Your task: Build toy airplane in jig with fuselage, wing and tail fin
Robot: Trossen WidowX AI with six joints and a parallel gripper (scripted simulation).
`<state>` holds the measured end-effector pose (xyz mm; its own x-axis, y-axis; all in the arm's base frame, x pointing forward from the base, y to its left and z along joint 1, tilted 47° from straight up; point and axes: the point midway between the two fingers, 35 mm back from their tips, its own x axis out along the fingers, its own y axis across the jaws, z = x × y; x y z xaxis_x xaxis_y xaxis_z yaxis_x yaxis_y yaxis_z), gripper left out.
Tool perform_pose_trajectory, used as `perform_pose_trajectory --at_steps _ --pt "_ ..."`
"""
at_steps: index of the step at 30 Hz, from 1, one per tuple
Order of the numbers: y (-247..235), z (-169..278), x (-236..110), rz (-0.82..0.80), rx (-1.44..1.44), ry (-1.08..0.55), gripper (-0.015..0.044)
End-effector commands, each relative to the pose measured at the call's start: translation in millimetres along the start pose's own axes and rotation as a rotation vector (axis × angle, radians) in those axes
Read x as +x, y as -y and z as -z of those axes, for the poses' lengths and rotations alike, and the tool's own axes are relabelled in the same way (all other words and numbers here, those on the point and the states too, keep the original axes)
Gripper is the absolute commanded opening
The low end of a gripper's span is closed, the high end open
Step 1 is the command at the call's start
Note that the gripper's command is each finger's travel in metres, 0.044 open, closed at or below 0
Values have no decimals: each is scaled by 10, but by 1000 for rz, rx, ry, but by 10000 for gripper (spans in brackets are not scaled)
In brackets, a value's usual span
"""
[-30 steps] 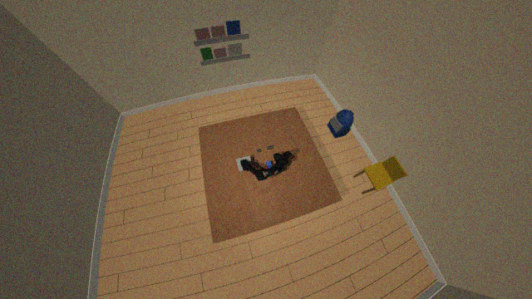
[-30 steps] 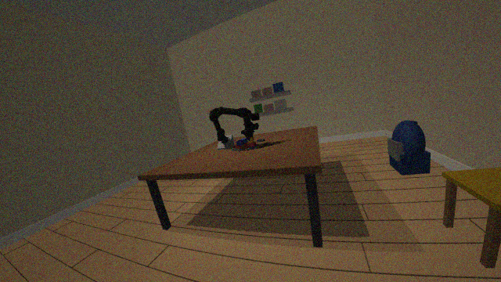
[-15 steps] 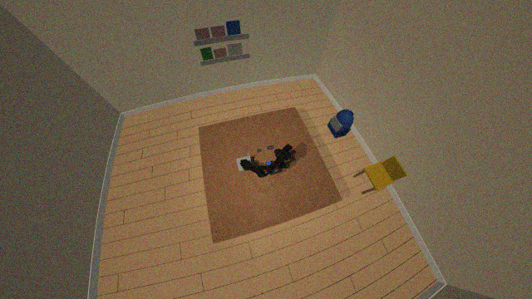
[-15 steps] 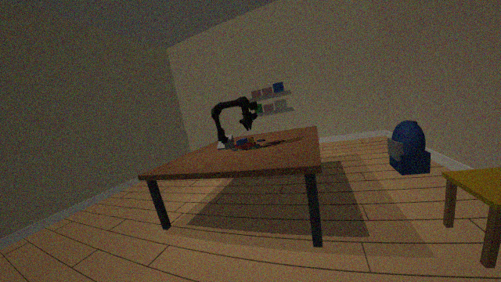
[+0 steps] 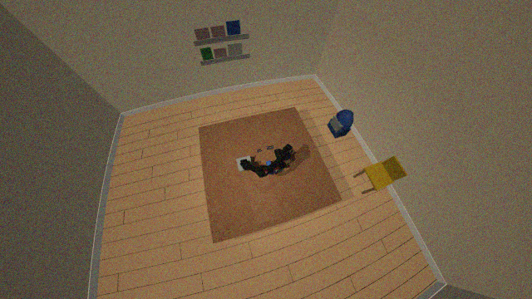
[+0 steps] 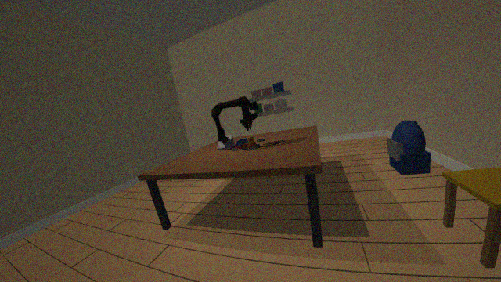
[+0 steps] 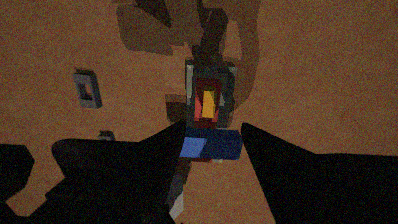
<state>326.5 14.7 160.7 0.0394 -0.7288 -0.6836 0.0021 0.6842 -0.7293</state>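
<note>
In the wrist view the grey jig cradle [image 7: 189, 80] holds the red fuselage [image 7: 197, 100]. The yellow tail fin [image 7: 208, 102] stands on top of the fuselage. The blue wing [image 7: 212, 145] lies across the fuselage nearer to me. My gripper [image 7: 213, 125] [image 6: 248, 125] is open and empty, its dark fingers spread to either side above the wing, lifted off the plane. In the top view the arm [image 5: 270, 164] covers most of the jig, with a blue spot of the wing [image 5: 268, 163] showing. In the exterior view the plane [image 6: 246, 142] is a small coloured cluster on the table.
A small grey block [image 7: 87, 89] lies on the brown table [image 7: 325, 75] [image 6: 274, 157] to the left of the jig, with a smaller one [image 7: 106, 135] nearer. A white base plate sits by the arm. A blue bin [image 6: 408, 146] and a yellow chair [image 5: 382, 172] stand on the floor.
</note>
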Motion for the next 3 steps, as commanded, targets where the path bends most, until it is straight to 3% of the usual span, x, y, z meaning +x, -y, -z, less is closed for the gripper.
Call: perform_pose_trajectory --at_steps 1,3 --pt "1 0 -8 -5 7 -1 260" --pt "1 0 -8 -5 7 -1 260"
